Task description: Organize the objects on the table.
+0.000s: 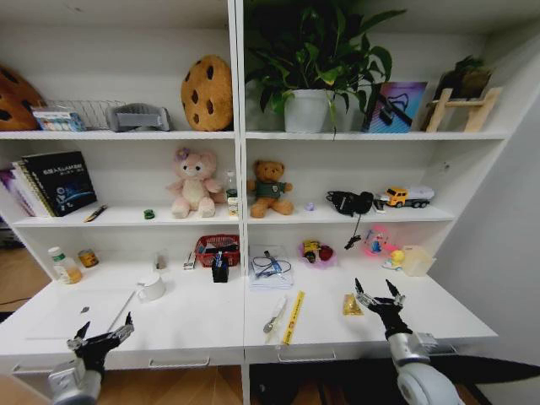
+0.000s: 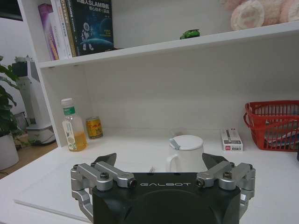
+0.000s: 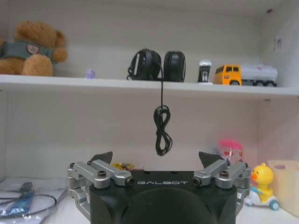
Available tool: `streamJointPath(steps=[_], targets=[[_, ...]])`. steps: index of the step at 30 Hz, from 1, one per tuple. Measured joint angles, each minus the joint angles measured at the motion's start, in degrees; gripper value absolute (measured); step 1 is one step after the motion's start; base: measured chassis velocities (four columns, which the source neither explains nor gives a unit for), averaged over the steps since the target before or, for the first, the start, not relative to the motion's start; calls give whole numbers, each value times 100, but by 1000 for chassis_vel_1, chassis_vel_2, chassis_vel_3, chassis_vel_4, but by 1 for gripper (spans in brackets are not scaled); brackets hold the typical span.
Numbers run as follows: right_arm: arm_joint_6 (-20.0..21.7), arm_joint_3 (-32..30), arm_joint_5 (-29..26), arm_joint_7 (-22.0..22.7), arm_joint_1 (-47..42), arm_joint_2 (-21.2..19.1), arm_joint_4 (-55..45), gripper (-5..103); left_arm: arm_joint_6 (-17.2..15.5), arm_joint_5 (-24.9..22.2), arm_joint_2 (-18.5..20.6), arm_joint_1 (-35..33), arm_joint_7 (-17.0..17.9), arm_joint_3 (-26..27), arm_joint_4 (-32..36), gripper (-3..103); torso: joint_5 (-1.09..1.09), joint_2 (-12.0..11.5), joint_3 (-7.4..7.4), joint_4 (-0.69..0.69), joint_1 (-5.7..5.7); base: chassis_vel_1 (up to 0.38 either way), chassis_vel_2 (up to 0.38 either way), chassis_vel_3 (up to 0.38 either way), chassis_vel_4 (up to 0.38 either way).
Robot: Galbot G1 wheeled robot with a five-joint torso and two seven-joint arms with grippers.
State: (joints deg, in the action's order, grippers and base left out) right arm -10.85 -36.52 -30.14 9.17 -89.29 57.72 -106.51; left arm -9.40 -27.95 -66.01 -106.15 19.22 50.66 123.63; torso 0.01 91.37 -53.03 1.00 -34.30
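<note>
both grippers spread wide, nothing held yet

hovering over the front edge of the table (image 1: 337, 333): left gripper (image 1: 101, 336) low at the left end, right gripper (image 1: 379, 297) further in on the right side. fingers on both splayed wide, empty.

clutter scattered across the top. white mug (image 1: 151, 288) with lid, left of centre, straight ahead of the left gripper in its wrist view (image 2: 187, 151). probably rigid, smooth and a bit slippery; safest pinched across the body, or by the handle if reachable. lid perhaps loose, so best kept upright.

black pen cup (image 1: 220, 270) near the middle, just in front of a red basket (image 1: 218, 249). likely light, tippy; better grasped low around the wall.

yellow ruler (image 1: 294, 316) and a metal tool (image 1: 274, 314) beside it, lying flat near the front edge. thin and stiff, hard to get fingers under; edges the only real purchase.

small yellow packet (image 1: 352, 305) just left of the right gripper, seemingly soft, light, crinkly; an easy pinch from above.

bottle (image 1: 64, 265) and can (image 1: 88, 257) at the far left back, upright, near each other. bottle partly filled, so heavier, prone to slosh; mid-body grip advisable.
</note>
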Motion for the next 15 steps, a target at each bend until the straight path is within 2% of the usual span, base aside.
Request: streamJointPath(steps=[1,4,6,11,14,15], targets=[[100,7,-88,-41,52,-20,125,103,2,-2,4,0,-5,8,-8,100,1,0,0,1,0,0,0,0,0],[124,-15,-86,-280,150,-39,423,101,7,-4,8,-3,-12,18,-30,100,-1,0,0,1,0,0,0,0,0],[145,-32,-109,-494,239,-86,760,96,10,-6,12,0,-15,16,-51,100,1,0,0,1,0,0,0,0,0],[234,5,-220,-793,346,-156,1091,95,10,-8,30,23,-14,-11,-75,100,-2,0,0,1,0,0,0,0,0],[321,114,-217,-1177,557,-194,1425,87,7,-15,56,46,-15,-41,-93,100,-13,2,2,-2,1,0,0,0,0],[321,114,-217,-1177,557,-194,1425,87,7,-15,56,46,-15,-41,-93,100,-13,2,2,-2,1,0,0,0,0]])
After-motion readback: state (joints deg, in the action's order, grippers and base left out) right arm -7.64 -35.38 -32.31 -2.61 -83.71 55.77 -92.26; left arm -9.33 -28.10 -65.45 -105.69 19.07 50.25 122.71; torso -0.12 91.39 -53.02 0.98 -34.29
